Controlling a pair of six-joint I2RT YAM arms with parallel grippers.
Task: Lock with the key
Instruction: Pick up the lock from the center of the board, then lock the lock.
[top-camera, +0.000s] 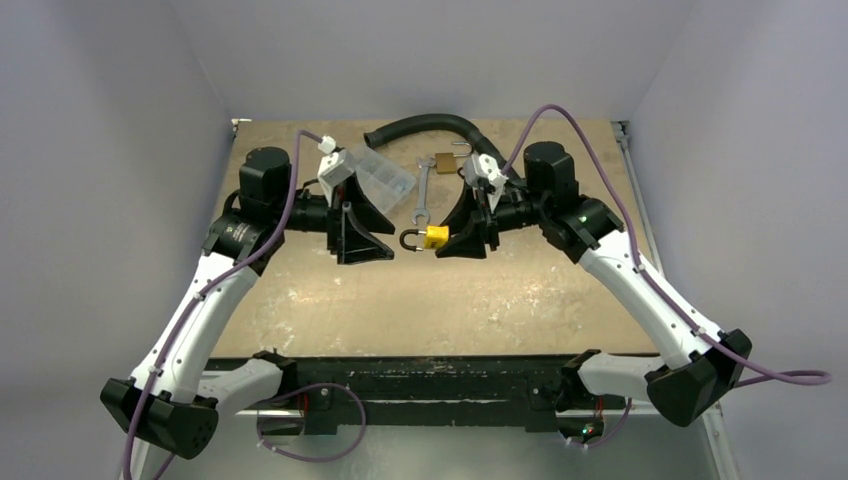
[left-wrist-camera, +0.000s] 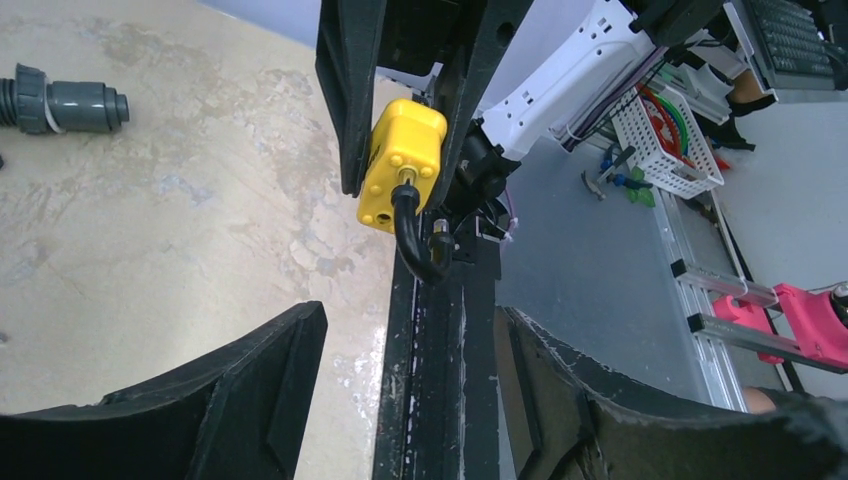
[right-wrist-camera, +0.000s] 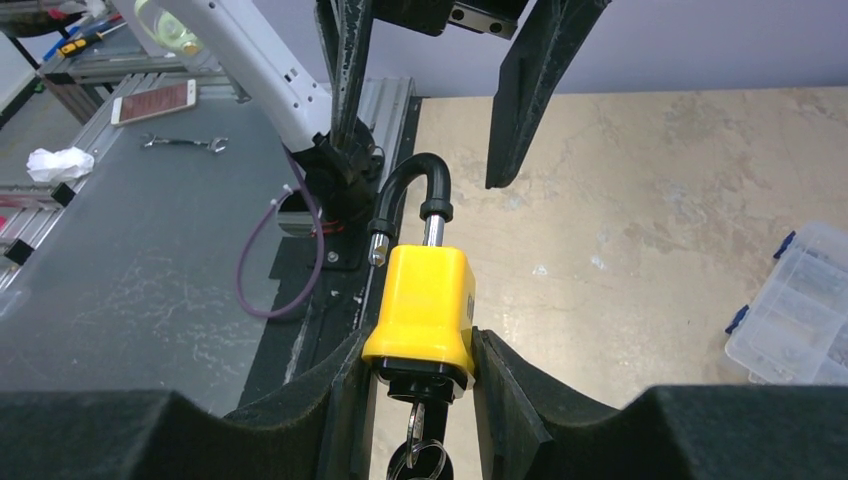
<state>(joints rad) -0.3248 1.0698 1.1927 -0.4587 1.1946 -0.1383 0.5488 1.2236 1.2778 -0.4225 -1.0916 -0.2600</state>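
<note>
The right gripper (right-wrist-camera: 420, 355) is clenching the body of the yellow padlock (right-wrist-camera: 425, 295), holding it over the middle of the surface (right-wrist-camera: 640, 170). Its black shackle (right-wrist-camera: 408, 185) is standing open, and a key (right-wrist-camera: 415, 425) is sitting in the underside. The left gripper (left-wrist-camera: 410, 320) is hovering released just beside the shackle, facing it.

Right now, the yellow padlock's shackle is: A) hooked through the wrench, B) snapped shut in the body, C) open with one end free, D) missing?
C: in the right wrist view the shackle has one leg in the padlock and its other end hangs free beside the body, with the right pincer clamped on the padlock.
</note>
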